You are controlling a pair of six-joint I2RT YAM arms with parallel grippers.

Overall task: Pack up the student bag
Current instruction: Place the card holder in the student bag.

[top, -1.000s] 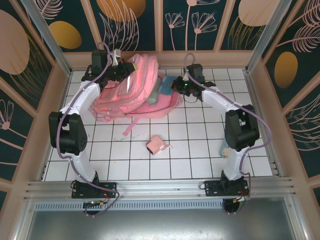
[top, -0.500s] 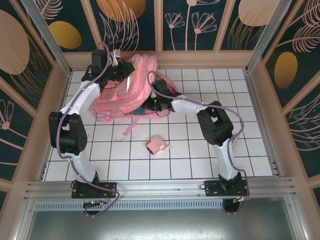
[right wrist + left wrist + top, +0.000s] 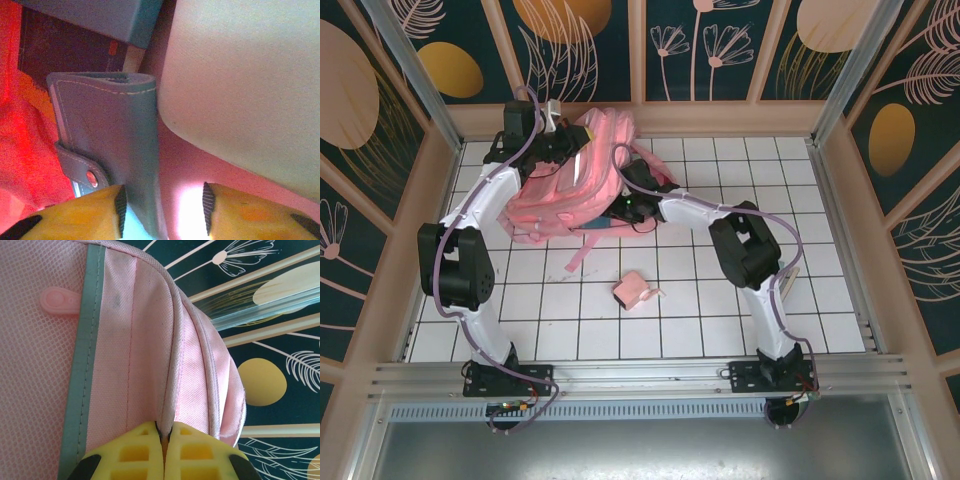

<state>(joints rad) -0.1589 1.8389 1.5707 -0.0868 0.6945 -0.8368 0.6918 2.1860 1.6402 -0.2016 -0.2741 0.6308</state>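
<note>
Overhead view: bright, even light; white tabletop (image 3: 700,300) sharp, shadows faint and soft. Left wrist view: well lit, student bag (image 3: 140,365) weave crisp. Right wrist view: dim, heavy red cast, near surfaces blurred, glare patch at right tool (image 3: 164,205).

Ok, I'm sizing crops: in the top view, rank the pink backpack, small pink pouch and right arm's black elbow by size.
Largest: pink backpack.
Then the black elbow, though it sits nearer the camera, so unsure.
Smallest: small pink pouch.
</note>
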